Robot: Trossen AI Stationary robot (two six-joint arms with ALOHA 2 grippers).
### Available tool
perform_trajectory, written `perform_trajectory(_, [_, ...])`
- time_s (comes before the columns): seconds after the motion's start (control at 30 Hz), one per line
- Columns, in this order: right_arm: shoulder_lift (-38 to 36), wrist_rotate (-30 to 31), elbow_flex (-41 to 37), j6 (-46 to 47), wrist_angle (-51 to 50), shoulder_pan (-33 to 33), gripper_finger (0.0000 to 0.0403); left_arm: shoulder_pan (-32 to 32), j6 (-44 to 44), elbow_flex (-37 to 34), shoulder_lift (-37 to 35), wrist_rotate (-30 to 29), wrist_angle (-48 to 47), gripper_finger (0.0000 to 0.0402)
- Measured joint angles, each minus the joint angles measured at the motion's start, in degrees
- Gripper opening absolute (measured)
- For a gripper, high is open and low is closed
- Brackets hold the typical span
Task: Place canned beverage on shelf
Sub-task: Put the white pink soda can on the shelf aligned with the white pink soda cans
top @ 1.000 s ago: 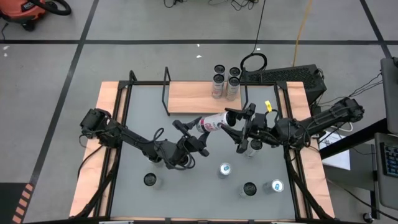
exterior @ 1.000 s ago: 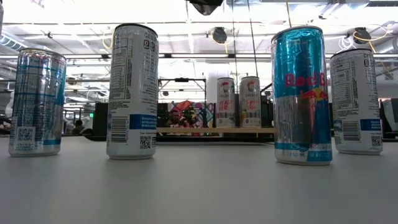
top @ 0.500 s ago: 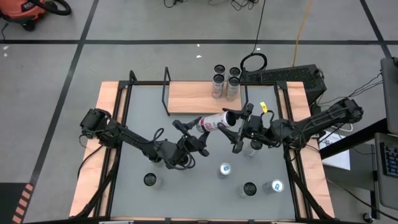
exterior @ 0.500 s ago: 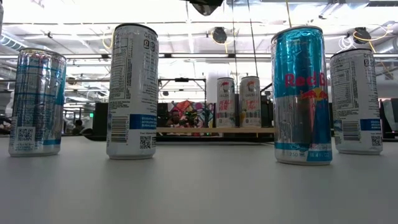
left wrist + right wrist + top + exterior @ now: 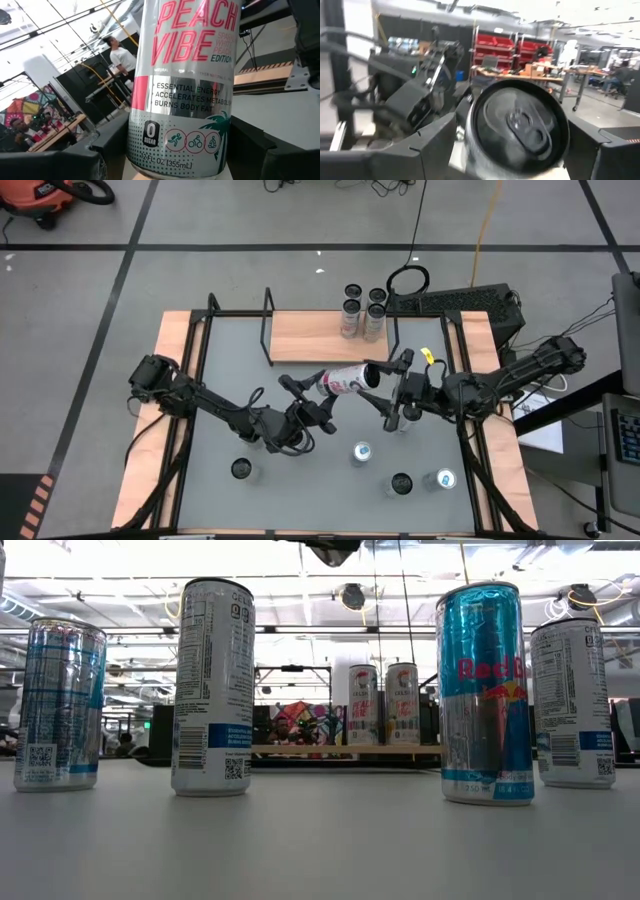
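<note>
Canned beverage [image 5: 345, 378]: white can with pink "Peach Vibe" lettering, lying on its side in the air over the middle of the table, between the two grippers and in front of the shelf, not on it.

Table [image 5: 250, 350]: grey top with wooden borders.

Shelf [image 5: 310, 335]: light-wood board with a thin black rod frame, at the far side of the table.

Left arm: reaches in from the table's left side. Left gripper [image 5: 312, 395] is clamped on the can's base end; in its wrist view the can [image 5: 185, 90] fills the space between the dark fingers.

Right arm: reaches in from the right side. Right gripper [image 5: 385, 392] sits at the can's lid end with its jaws spread to either side of the lid [image 5: 520, 125]; a slim gap shows on one side, so no grip is seen.

Shelved cans [image 5: 362, 308]: a small group standing upright at the shelf's right end.

Loose cans: several upright on the near half of the table, among them a blue-and-silver one [image 5: 487, 690] and a white one [image 5: 212, 688].
</note>
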Motion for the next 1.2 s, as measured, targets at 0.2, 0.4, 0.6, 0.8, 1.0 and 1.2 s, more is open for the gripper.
perform_trajectory(0.2, [-3.24,0.12,0.0,1.29,-9.39,2.59,0.0274,-0.68,-0.94,-0.01,0.02,0.72,0.06,0.0253])
perform_trajectory(0.4, [-3.25,-7.66,-3.25,1.16,-7.4,3.02,0.0274,-1.65,-2.68,-0.04,0.02,1.98,0.49,0.0253])
perform_trajectory(0.6, [-3.1,-5.34,-10.14,-0.63,5.33,2.17,0.0274,-1.94,-2.86,-0.04,0.02,1.95,1.4,0.0253])
perform_trajectory(0.8, [-2.75,-17.77,-14.69,-5.67,17.62,-0.68,0.0274,-2.47,-2.87,-0.02,0.02,3.25,2.98,0.0253])
perform_trajectory(1.0, [-2.8,-21.15,-14.71,-6.24,18.97,-3.63,0.0274,-2.64,-2.59,-0.04,0.04,5.48,4.4,0.0253])
perform_trajectory(1.2, [-2.35,-25.51,-14.71,-4.74,18.15,-5.88,0.0274,-2.37,-2.46,-0.02,0.02,6.35,4.74,0.0253])
